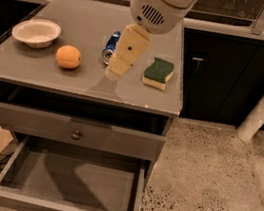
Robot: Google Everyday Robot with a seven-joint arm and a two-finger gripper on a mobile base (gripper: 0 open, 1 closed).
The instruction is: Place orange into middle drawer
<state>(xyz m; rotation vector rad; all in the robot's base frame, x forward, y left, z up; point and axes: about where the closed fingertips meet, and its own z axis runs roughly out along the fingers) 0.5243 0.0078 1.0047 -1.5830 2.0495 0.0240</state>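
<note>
Orange (pixel 68 57) on countertop (pixel 86 18); hand (pixel 112 75) just right; middle drawer (pixel 72 182) open.

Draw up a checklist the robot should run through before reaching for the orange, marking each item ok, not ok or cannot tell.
1. Middle drawer pulled open: ok.
2. Orange sits free on the cabinet top, apart from the white bowl: ok.
3. Gripper above the orange: not ok; it hangs by the blue can.
4. Bare top between gripper and orange: ok.
5. Orange in the gripper: not ok.
</note>
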